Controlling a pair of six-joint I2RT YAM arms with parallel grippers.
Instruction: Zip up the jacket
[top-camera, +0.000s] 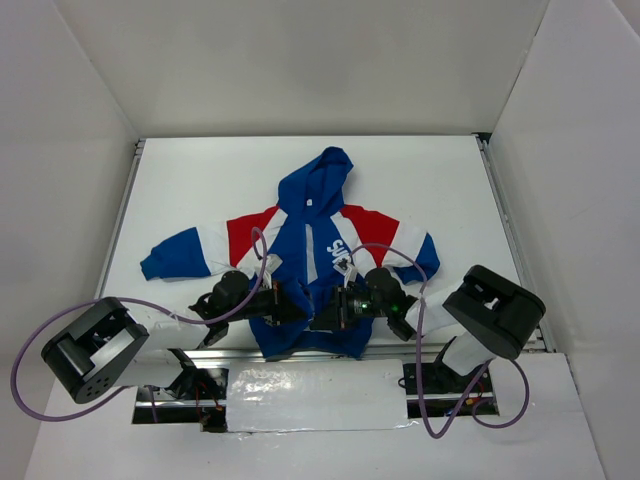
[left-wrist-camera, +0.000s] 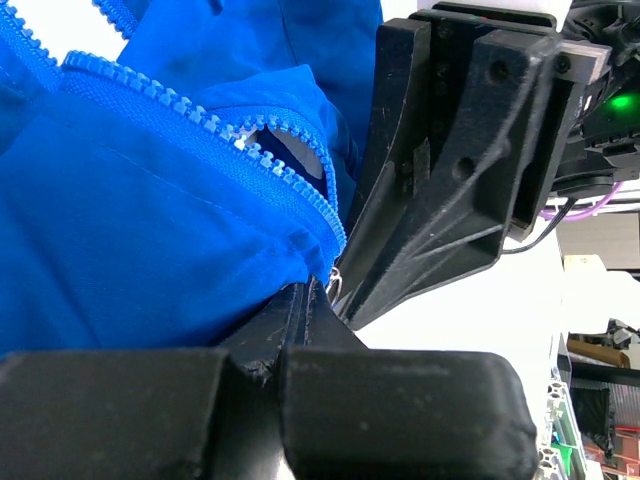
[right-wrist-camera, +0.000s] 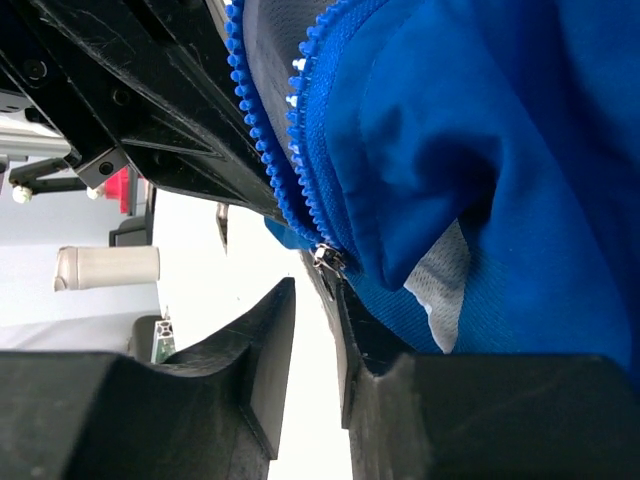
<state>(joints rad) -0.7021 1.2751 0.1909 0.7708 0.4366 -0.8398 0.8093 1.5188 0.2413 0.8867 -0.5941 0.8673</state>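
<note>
Left pincer (left-wrist-camera: 305, 298) is clamping the jacket (top-camera: 300, 240) hem at the near edge of the surface (top-camera: 200, 180), right pincer (right-wrist-camera: 312, 300) is standing slightly open just short of the slider (right-wrist-camera: 328, 258), risking nipping fabric instead and jamming.

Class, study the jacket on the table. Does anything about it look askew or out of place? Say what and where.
Yes. The jacket lies askew: its left sleeve stretches out flat, while the right sleeve is bunched short. The zipper gapes open, and the hem is crumpled.
</note>
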